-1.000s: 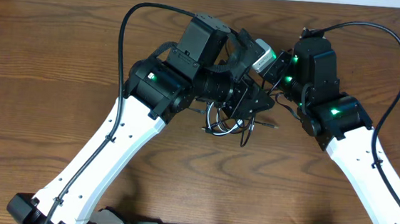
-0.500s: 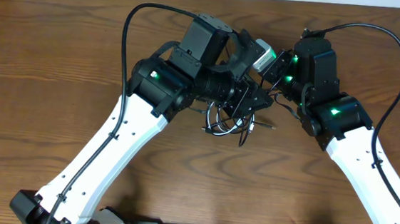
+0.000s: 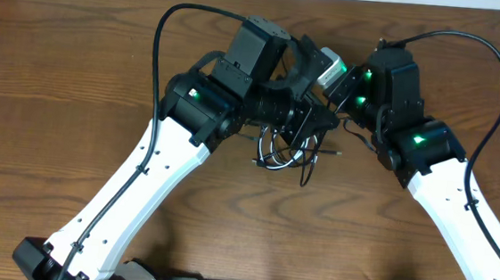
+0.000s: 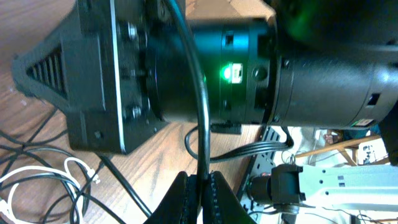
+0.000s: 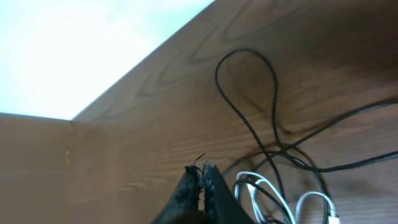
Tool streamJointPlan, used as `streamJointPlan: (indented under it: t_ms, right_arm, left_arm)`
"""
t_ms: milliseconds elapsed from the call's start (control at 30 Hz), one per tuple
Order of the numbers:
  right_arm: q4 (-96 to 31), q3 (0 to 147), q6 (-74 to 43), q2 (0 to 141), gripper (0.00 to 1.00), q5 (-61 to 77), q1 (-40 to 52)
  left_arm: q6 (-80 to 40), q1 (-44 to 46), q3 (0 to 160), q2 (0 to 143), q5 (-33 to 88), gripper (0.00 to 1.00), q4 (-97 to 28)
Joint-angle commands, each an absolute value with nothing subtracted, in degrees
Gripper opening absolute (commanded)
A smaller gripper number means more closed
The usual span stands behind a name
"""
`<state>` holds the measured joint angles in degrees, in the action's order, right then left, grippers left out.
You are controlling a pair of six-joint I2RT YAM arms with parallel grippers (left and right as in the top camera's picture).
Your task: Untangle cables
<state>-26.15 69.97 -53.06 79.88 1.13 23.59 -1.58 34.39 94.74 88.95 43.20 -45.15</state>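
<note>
The cables point(image 3: 278, 151) lie in a small tangle on the wood table between the two arms, several thin black loops and one short white cord. My left gripper point(image 4: 200, 182) is shut on a black cable point(image 4: 200, 112) that runs straight up from its jaws in front of the right arm's body. The white cord point(image 4: 37, 180) lies at the lower left of that view. My right gripper point(image 5: 200, 169) is shut above the table, beside the tangle. A thin black wisp sticks out of its tips. Black loops point(image 5: 249, 93) and the white cord point(image 5: 311, 202) lie to its right.
The right arm's black wrist body with a green light point(image 4: 233, 73) fills the left wrist view, close ahead of the left jaws. A plug end point(image 3: 336, 153) lies on the table right of the tangle. The table's far edge point(image 5: 143, 65) shows in the right wrist view.
The left gripper has not moved. The tangle has barely shifted. The right arm has hardly moved.
</note>
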Motion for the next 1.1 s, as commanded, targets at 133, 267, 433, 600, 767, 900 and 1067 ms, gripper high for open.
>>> streamJointPlan:
  t_ms: [133, 267, 433, 600, 767, 900, 1067]
  right_arm:
    - [-30.8, 70.5, -45.0, 79.7, 0.89, 1.7, 24.1]
    - [-34.9, 70.5, -44.9, 79.6, 0.99, 2.0, 23.6]
    - [-35.8, 70.5, -39.8, 78.7, 0.99, 8.3, 23.5]
    - [-41.2, 70.5, -35.4, 77.9, 0.99, 9.8, 23.5]
    - [-45.7, 70.5, -33.5, 77.9, 0.99, 9.8, 23.6]
    - [-47.0, 70.5, -32.6, 77.9, 0.99, 9.8, 23.7]
    - [-48.2, 70.5, -32.4, 77.9, 0.99, 9.8, 23.7]
  left_arm:
    - [-5.1, 33.4, 96.7, 87.4, 43.5, 0.07, -42.2]
    - [-11.4, 32.3, 97.5, 84.0, 33.9, 0.07, -40.9]
    - [-13.0, 31.4, 97.5, 78.8, 21.4, 0.07, -40.1]
    - [-15.4, 30.2, 97.5, 73.2, 12.1, 0.07, -36.3]
    - [-15.4, 30.1, 97.5, 68.9, 7.1, 0.07, -30.3]
    - [-15.4, 30.1, 97.5, 67.0, 1.4, 0.08, -29.7]
    - [-19.6, 30.1, 97.5, 65.1, -17.0, 0.08, -29.7]
